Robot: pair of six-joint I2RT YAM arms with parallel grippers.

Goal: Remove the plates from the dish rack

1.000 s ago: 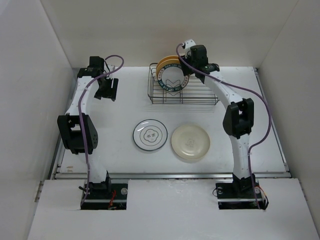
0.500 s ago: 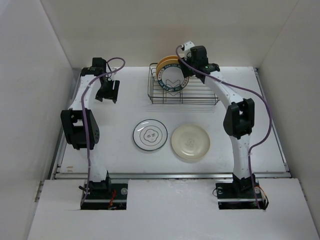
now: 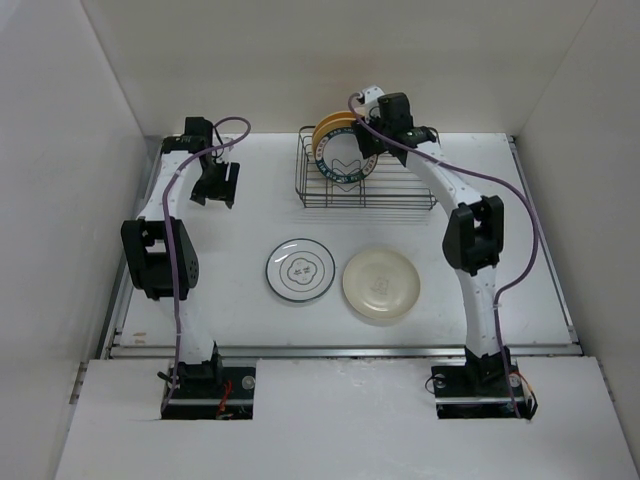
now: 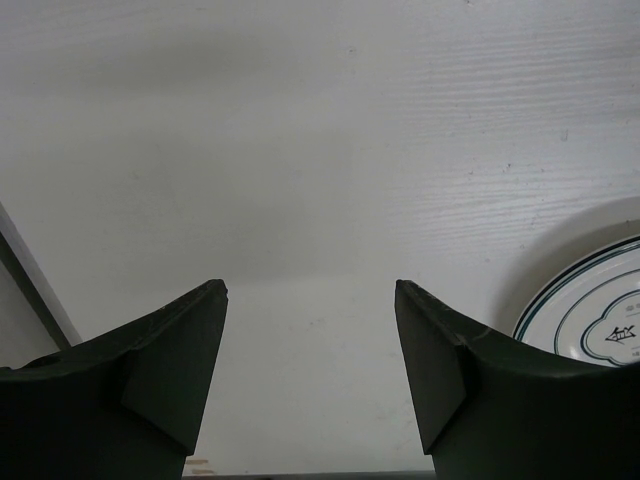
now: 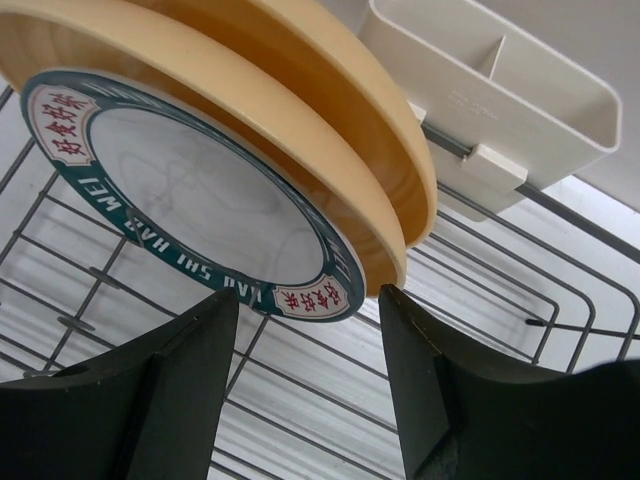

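Note:
The black wire dish rack [image 3: 395,190] stands at the back of the table. In it stand a teal-rimmed plate [image 3: 343,160] and two yellow-orange plates [image 3: 328,128] behind it. My right gripper [image 3: 372,138] is open at the right edge of these plates; in the right wrist view its jaws [image 5: 308,300] straddle the teal-rimmed plate's [image 5: 200,200] rim, with the yellow-orange plates [image 5: 330,150] just beyond. A white ringed plate [image 3: 300,269] and a cream plate [image 3: 381,284] lie flat on the table. My left gripper [image 3: 215,182] is open and empty at the back left.
A cream clip-on holder [image 5: 500,90] hangs on the rack's far side. The white ringed plate's edge shows at the lower right of the left wrist view [image 4: 590,320]. White walls enclose the table on the left, right and back.
My right gripper has shifted slightly left toward the plates in the rack. My left arm shifted a little, then held still.

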